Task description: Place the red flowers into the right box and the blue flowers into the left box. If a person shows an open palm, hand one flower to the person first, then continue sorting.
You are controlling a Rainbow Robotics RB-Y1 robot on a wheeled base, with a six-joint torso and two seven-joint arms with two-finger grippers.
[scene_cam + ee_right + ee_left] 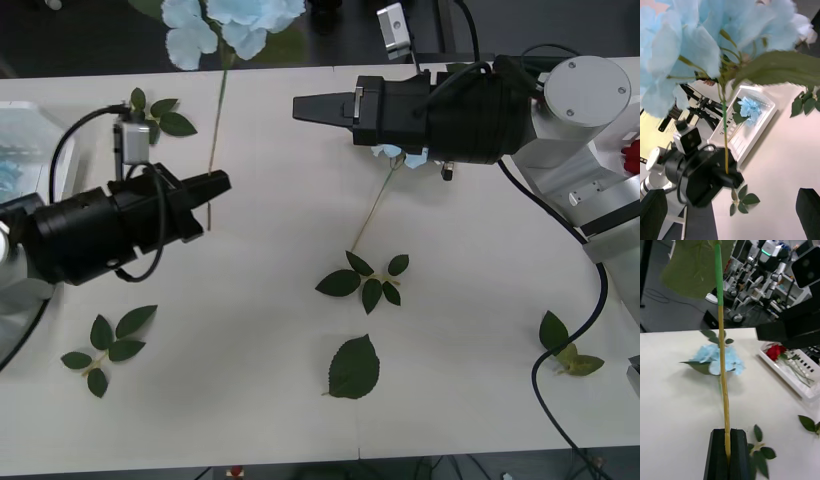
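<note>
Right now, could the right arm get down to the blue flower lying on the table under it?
Probably yes. The right gripper is open and holds nothing, and the blue flower on the table lies unobstructed. The left gripper, shut on the raised blue flower's stem, is nearby, so swing carefully.

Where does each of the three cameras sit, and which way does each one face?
Front view: above the arms, looking down at the table; both arms show.
Right wrist view: on the right arm, facing the left box and the left gripper.
Left wrist view: on the left arm, facing the right box; own fingers clamp the blue flower's stem.
All share this stem.
</note>
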